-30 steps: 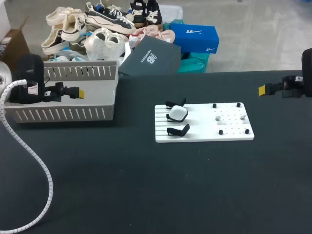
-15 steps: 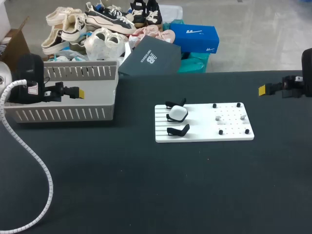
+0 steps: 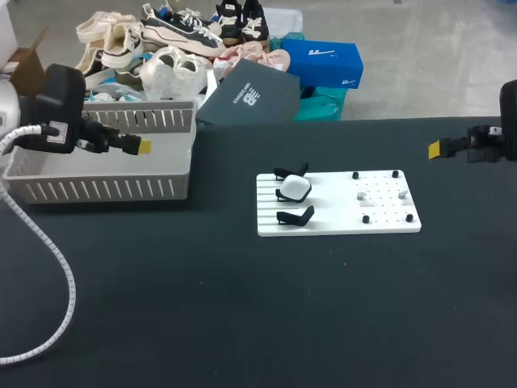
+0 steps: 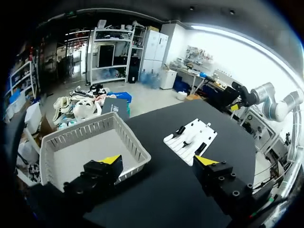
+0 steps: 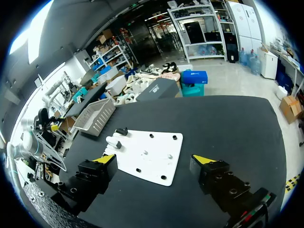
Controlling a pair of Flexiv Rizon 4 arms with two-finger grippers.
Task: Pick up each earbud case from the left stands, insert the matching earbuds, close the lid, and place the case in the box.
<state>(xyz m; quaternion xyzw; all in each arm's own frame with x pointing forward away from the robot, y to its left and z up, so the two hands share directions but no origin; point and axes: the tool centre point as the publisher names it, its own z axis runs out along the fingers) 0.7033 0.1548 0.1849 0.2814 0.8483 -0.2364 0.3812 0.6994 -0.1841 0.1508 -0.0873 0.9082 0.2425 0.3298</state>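
Here, the white case (image 3: 294, 188) is seen on the board (image 3: 339, 222), far from both claws.
The left claw (image 4: 159, 160) and right claw (image 5: 154, 159) are spread; nearby small bits (image 3: 363, 196) are unclear.

Table count. White flat rectangular plastic board (image 3: 339, 225), slotted on one half and pegged on the other: 1. Black angled plastic stands (image 3: 295, 217) on the slotted half: 3. White rounded earbud case (image 3: 296, 187): 1, seated on the middle stand. Small black studs (image 3: 355, 175) on the pegged half: 4. Small pale pieces (image 3: 363, 195) among the studs: 2 discernible, too small to identify. Grey slotted plastic basket (image 3: 105, 190): 1. Grippers: 2, namely left gripper (image 4: 159, 161) and right gripper (image 5: 154, 159), each with 2 yellow-tipped fingers.
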